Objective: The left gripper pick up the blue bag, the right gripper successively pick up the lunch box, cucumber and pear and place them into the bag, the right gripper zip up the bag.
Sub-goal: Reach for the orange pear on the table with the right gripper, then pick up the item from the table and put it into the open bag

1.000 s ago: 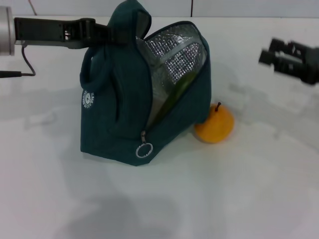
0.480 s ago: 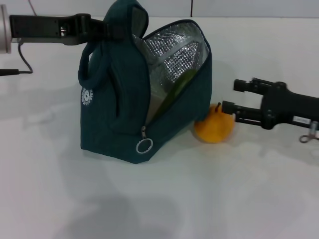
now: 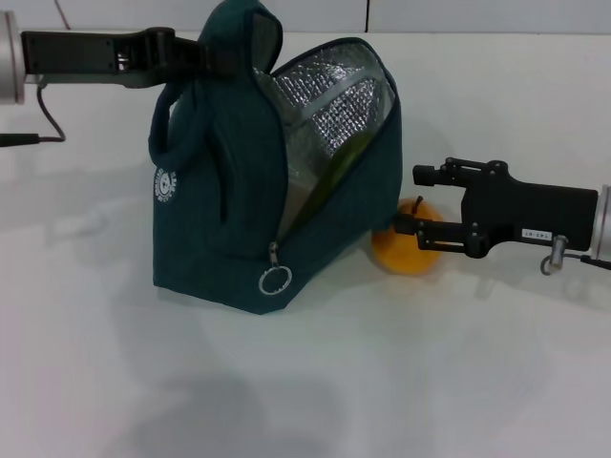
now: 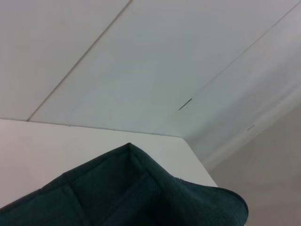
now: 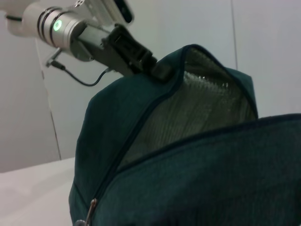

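The blue bag point(image 3: 229, 219) stands open on the white table, its silver foil lining point(image 3: 334, 105) showing. My left gripper point(image 3: 218, 59) is shut on the bag's top and holds it up. The cucumber point(image 3: 346, 160) leans inside the bag. The lunch box is hidden. The pear point(image 3: 409, 256) sits on the table against the bag's right side. My right gripper point(image 3: 410, 201) is open, with one finger behind and one in front of the pear's top. The right wrist view shows the bag point(image 5: 197, 179) close up and the left gripper point(image 5: 134, 52) beyond it. The left wrist view shows bag fabric point(image 4: 136, 193) below the table's edge and the white wall.
The zipper's ring pull point(image 3: 275, 281) hangs at the bag's front lower corner. A black cable point(image 3: 50, 122) hangs from my left arm at the far left. The table's back edge meets a wall behind the bag.
My right gripper has come in from the far right, lower and leftward, until its fingers reach the pear. The bag and left gripper have barely moved.
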Action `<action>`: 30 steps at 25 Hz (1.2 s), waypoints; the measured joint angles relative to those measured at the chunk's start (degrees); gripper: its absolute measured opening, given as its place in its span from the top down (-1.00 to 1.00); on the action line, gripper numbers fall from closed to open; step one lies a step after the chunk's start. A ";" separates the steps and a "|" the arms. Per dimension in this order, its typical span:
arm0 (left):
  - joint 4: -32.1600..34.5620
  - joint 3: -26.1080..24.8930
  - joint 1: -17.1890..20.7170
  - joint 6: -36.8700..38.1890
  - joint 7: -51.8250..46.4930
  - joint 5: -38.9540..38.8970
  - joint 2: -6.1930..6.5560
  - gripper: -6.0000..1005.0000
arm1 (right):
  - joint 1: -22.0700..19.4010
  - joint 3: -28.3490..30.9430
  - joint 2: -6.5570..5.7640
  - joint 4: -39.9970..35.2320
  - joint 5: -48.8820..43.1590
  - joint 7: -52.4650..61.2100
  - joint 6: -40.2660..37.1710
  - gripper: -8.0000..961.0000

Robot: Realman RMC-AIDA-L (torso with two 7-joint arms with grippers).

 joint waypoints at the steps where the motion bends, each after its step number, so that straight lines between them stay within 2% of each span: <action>1: -0.23 0.00 -0.06 -0.06 0.15 -0.12 0.19 0.85 | 0.05 -0.06 0.00 0.00 0.16 -0.32 0.14 -0.41; 7: -0.25 0.00 -0.27 -0.38 0.39 -0.11 0.27 0.85 | 0.27 -0.58 0.00 0.00 0.72 -1.08 1.38 -0.35; 13: -0.26 0.00 -0.39 -0.66 0.48 -0.11 0.42 0.84 | 0.57 -2.15 0.00 -0.01 0.70 -1.89 1.77 0.06; 23: -0.26 -0.53 -0.34 -0.78 0.49 -0.19 0.44 0.84 | -0.33 -1.87 -0.21 -0.49 1.13 -1.91 0.40 0.88; 30: -0.25 -0.53 -0.05 -0.76 0.49 -0.25 0.44 0.84 | -3.94 -1.54 -1.36 -3.40 8.23 -1.08 -4.48 0.90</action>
